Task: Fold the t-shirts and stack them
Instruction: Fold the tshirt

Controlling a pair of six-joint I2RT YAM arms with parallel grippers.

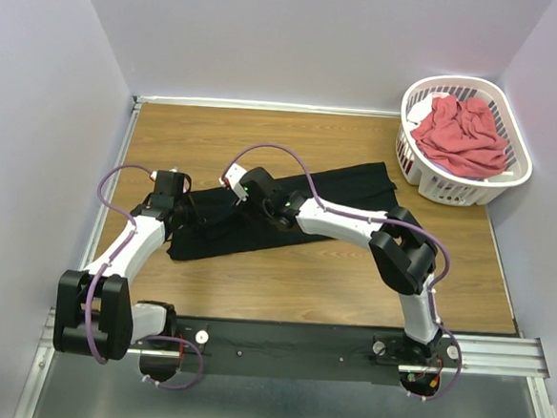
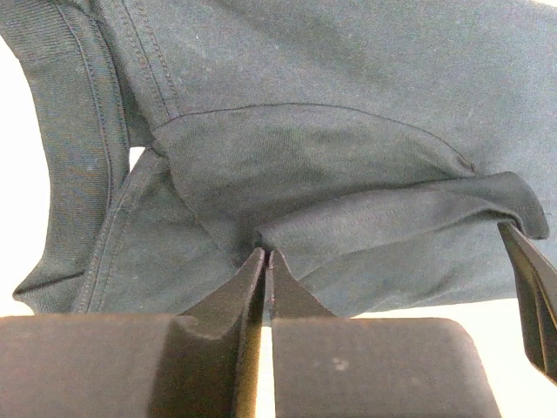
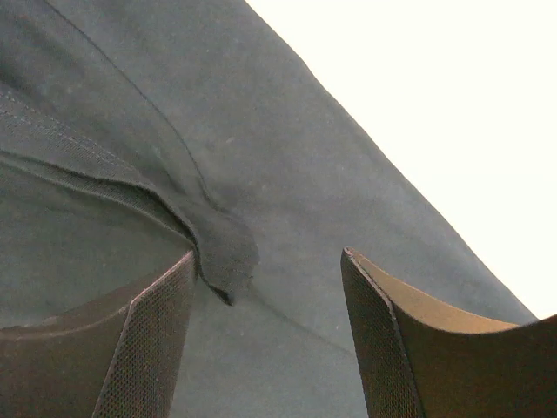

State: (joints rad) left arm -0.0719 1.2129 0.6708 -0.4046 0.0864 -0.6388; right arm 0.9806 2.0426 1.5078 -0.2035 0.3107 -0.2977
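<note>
Lying out, one black t-shirt (image 1: 356, 191) — one coral-red t-shirt (image 1: 465, 136) in basket (image 1: 464, 81)

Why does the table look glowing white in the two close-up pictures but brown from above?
Left wrist view: the table blows out white, likely exposure set for the black t-shirt; right wrist view: same glare; top view: even light, brown wood grain shows.

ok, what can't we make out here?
- Top view: the left arm and right arm cover parts of the black t-shirt.
- Top view: red cloth bunched in the basket; one shirt or several, unclear.
- Wrist views: background washed out white; shirt cut off by frame edges.
</note>
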